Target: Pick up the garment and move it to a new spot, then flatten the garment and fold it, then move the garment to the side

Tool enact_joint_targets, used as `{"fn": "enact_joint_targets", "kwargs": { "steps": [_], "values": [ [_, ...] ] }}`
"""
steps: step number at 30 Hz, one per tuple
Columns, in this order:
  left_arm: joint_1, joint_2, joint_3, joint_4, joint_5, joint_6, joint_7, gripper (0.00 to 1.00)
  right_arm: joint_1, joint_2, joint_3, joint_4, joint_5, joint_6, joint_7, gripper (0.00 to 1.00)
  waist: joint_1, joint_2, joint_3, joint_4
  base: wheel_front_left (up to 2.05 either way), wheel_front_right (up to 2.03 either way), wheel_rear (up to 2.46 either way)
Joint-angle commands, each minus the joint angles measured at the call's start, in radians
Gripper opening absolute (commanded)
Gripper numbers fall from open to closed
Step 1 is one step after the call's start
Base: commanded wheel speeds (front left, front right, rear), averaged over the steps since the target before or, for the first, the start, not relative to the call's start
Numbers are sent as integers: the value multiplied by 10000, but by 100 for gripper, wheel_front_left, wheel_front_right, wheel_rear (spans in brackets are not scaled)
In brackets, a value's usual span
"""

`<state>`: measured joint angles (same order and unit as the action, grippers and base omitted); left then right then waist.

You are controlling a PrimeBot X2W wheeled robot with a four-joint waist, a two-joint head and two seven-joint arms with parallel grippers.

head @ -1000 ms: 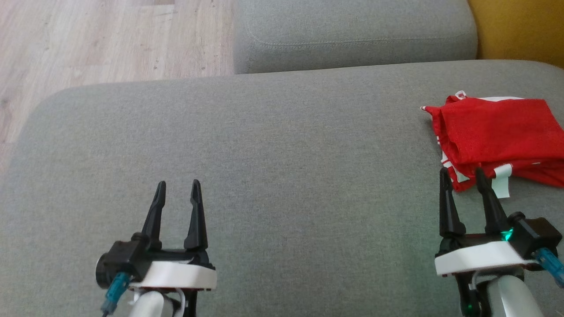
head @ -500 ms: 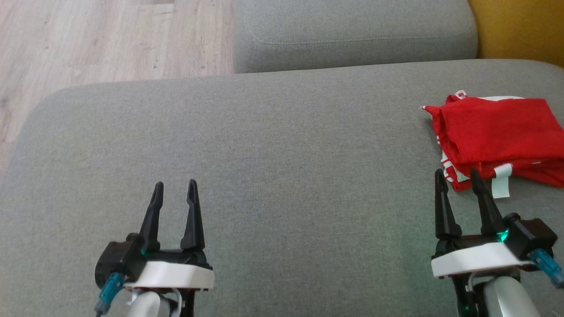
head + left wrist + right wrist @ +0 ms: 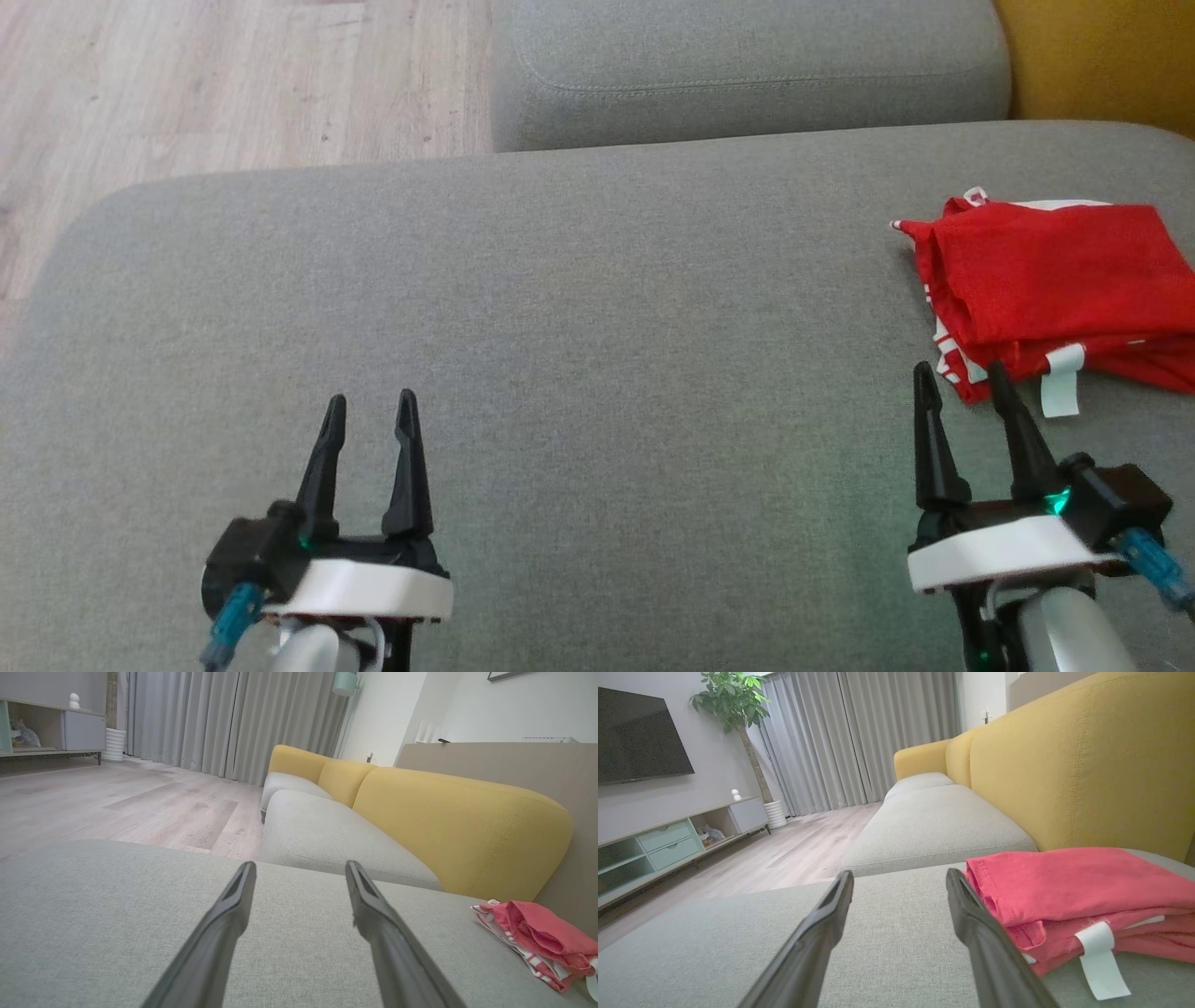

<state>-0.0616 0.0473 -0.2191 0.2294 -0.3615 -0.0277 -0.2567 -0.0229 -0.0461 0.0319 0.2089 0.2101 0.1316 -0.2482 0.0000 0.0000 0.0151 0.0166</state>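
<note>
A home living room is indicated by a grey fabric sofa with mustard-yellow backrests (image 3: 1064, 765), a wall-mounted black television (image 3: 640, 732), floor-length grey curtains (image 3: 840, 742) and pale wood-plank flooring (image 3: 798, 849).

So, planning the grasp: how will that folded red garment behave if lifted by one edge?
Probably floppy: the red garment lies in soft, wrinkled layers, so a one-edge lift would likely unfold it. It looks thin, so likely light. Pushed, it may bunch rather than slide on the woven seat cushion.
</note>
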Motion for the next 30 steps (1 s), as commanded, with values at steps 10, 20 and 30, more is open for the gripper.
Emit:
{"fn": "enact_joint_targets", "kwargs": {
  "steps": [10, 20, 30],
  "values": [
    [175, 6, 58, 486, -543, -33, 125, 0, 121, -12, 18, 504, 544, 0, 114, 0, 0, 0, 21, -17, 0, 0, 0],
    [117, 30, 305, 470, -1559, -115, 404, 0, 32, -73, -33, 503, 1729, -1, 351, 0, 0, 0, 9, -29, 0, 0, 0],
    [66, 46, 556, 441, -2563, -198, 684, 0, -45, -118, -96, 489, 2891, -2, 593, 0, 0, 0, -3, -42, 0, 0, 0]
  ]
}}
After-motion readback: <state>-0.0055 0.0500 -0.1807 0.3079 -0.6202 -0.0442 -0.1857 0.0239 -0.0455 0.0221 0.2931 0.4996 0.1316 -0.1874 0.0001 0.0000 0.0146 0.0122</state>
